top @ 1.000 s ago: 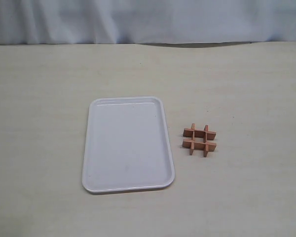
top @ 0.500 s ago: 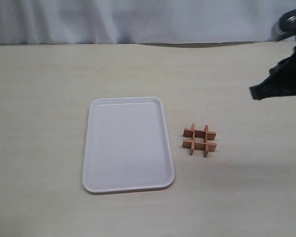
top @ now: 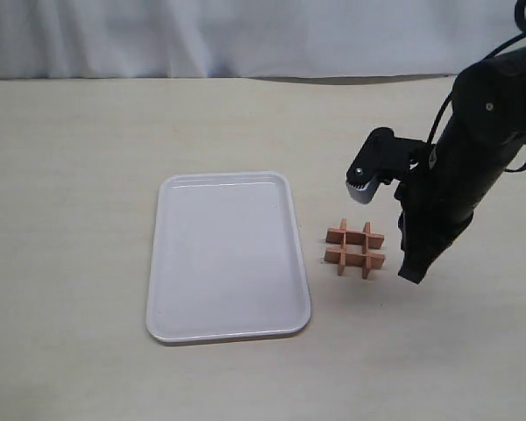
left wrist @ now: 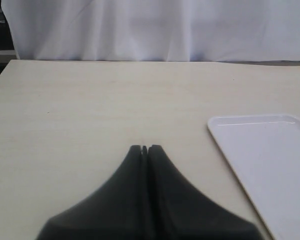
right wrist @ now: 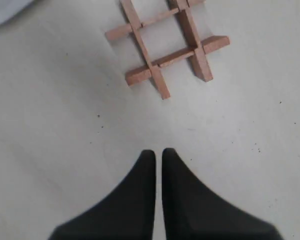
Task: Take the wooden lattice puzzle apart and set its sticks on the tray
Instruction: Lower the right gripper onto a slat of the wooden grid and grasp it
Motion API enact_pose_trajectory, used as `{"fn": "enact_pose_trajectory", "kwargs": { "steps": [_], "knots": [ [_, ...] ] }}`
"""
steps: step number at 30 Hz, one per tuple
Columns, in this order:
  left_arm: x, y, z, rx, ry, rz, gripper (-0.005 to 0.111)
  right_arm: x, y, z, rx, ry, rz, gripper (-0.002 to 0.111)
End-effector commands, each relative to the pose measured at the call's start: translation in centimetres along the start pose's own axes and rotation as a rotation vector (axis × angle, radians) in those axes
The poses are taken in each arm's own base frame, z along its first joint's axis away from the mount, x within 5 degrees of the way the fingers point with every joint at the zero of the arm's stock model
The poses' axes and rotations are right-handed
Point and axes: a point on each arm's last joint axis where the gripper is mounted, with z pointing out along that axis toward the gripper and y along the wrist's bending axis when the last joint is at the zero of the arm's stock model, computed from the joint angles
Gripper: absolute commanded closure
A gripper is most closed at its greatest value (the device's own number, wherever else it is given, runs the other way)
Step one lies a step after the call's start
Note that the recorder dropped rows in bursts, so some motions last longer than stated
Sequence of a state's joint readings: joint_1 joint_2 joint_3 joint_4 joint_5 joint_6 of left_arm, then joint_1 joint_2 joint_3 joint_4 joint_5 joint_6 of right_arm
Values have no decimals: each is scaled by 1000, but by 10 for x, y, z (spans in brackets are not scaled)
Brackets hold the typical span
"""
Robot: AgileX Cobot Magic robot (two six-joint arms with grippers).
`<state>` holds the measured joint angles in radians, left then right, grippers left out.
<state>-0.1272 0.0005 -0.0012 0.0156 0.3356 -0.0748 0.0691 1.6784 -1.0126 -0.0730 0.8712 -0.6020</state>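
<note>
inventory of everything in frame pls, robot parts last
tray: one, white, lying flat on the table left of centre in the exterior view, nothing on it.
wooden lattice puzzle: one, reddish-brown, hash-shaped and assembled, on the table just right of the tray, not touching it.
table: one, pale beige, under everything.
cloth backdrop: one, white, along the table's far edge.
right gripper: one, black, pointing down beside the puzzle on the side away from the tray, jaws nearly together, holding nothing, not touching the puzzle.
left gripper: one, black, seen only in the left wrist view, over bare table near a tray corner, jaws shut, holding nothing.
</note>
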Motion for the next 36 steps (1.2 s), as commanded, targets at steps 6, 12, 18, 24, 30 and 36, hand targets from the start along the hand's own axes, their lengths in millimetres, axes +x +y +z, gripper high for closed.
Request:
{"fn": "enact_pose_trajectory", "kwargs": {
  "steps": [6, 12, 18, 24, 30, 36],
  "knots": [
    [-1, 0, 0, 4, -11, 2, 107, -6, -7, 48, -50, 66, -178, 73],
    [-1, 0, 0, 4, -11, 2, 107, -10, -9, 56, -39, 41, -277, 72],
    [-1, 0, 0, 4, -11, 2, 107, -14, -12, 56, -4, 2, -291, 72],
    [-1, 0, 0, 4, -11, 2, 107, -17, -10, 56, -14, -34, -298, 73],
    [-1, 0, 0, 4, -11, 2, 107, -19, -8, 56, -35, -58, -325, 73],
    [-1, 0, 0, 3, -10, 2, 107, -19, -8, 60, -40, -53, -325, 73]
  ]
}}
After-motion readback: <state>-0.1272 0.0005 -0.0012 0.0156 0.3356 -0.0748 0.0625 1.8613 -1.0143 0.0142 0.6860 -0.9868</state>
